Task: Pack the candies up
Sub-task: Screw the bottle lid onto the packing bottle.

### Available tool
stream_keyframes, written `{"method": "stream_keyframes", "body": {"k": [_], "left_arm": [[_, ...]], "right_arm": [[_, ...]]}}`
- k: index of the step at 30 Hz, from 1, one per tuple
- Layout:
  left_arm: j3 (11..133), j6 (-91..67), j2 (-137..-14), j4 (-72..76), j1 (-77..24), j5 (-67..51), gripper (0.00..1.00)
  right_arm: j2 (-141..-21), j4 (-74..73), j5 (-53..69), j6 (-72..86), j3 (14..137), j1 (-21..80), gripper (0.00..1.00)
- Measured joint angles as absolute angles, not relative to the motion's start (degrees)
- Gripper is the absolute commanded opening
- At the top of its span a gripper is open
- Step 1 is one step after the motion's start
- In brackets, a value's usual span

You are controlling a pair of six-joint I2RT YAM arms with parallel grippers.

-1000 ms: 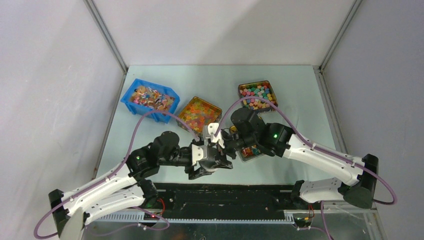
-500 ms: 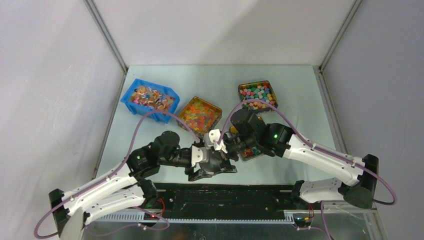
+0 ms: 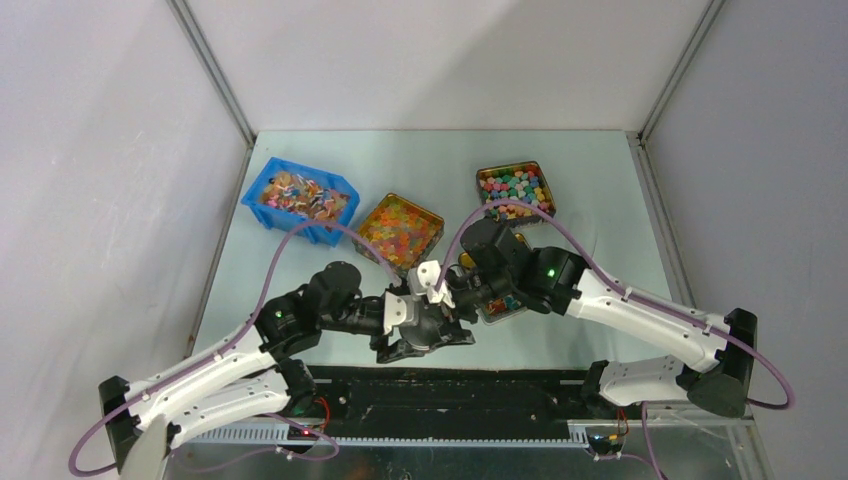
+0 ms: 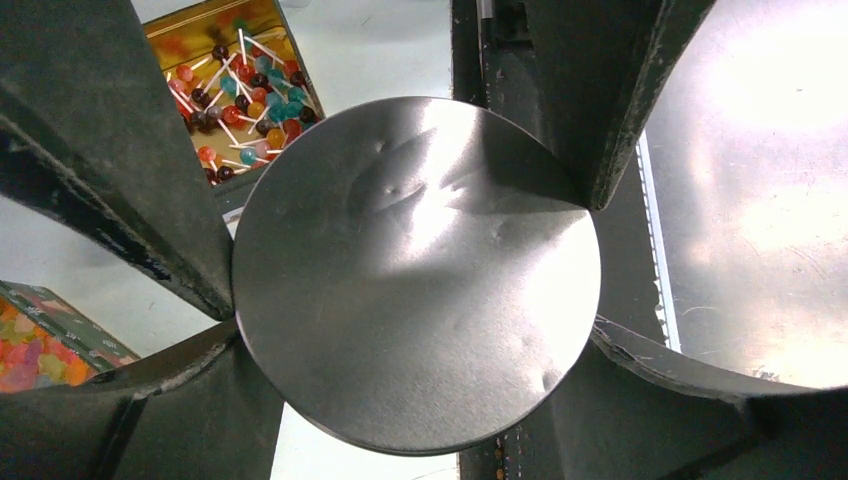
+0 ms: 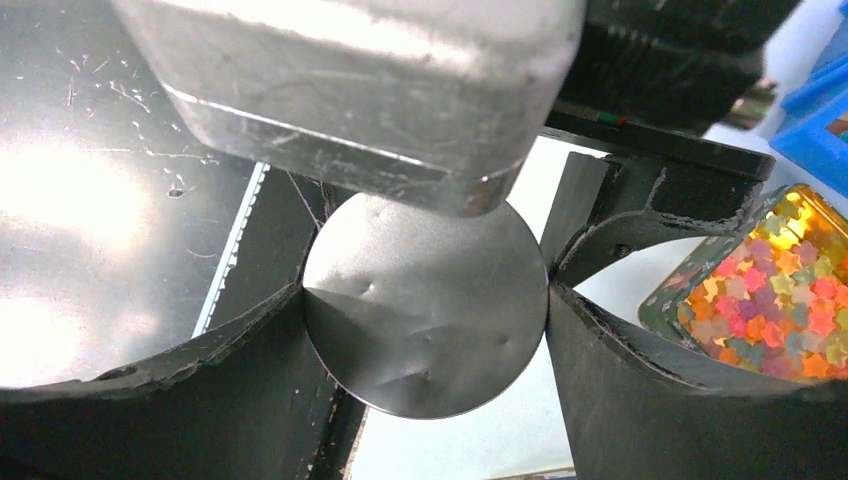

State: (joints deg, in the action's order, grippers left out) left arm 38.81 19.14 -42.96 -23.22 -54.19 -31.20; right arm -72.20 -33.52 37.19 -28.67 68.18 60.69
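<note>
The candies [image 4: 235, 95], small lollipops with mixed coloured heads and white sticks, lie in a gold tin at the top left of the left wrist view. In the top view that tin [image 3: 503, 305] is mostly hidden under the right arm. A round, dented silver metal tin [image 4: 415, 275] is clamped between my left gripper's [image 4: 410, 270] fingers. The right wrist view shows a round silver face [image 5: 425, 320] clamped between my right gripper's [image 5: 425, 290] fingers. In the top view both grippers, left [image 3: 425, 335] and right [image 3: 452, 312], meet at the table's near middle.
A blue bin of sweets [image 3: 300, 198] stands at the back left. A tin of orange star sweets [image 3: 400, 228] is in the middle and a tin of mixed chunky sweets [image 3: 515, 190] at the back right. A black strip [image 3: 450, 390] runs along the near edge.
My right gripper has barely moved. The left arm has barely moved.
</note>
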Motion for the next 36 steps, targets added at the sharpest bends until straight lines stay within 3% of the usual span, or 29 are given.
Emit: {"method": "stream_keyframes", "body": {"k": [18, 22, 28, 36], "left_arm": [[38.1, 15.0, -43.0, -22.0, -54.8, -21.1, 0.31], [37.5, 15.0, -43.0, -21.4, -54.8, -20.7, 0.31], [37.5, 15.1, -42.9, -21.4, -54.7, -19.2, 0.32], [36.3, 14.9, -41.6, -18.2, -54.1, -14.5, 0.32]], "right_arm": [[-73.7, -28.6, 17.7, -16.2, 68.2, 66.5, 0.74], [-73.9, -29.0, 16.4, -15.4, 68.2, 66.7, 0.80], [-73.8, -29.1, 14.6, -14.4, 68.2, 66.7, 0.99], [-73.1, -29.2, 10.7, -13.5, 67.5, 65.5, 1.00]]}}
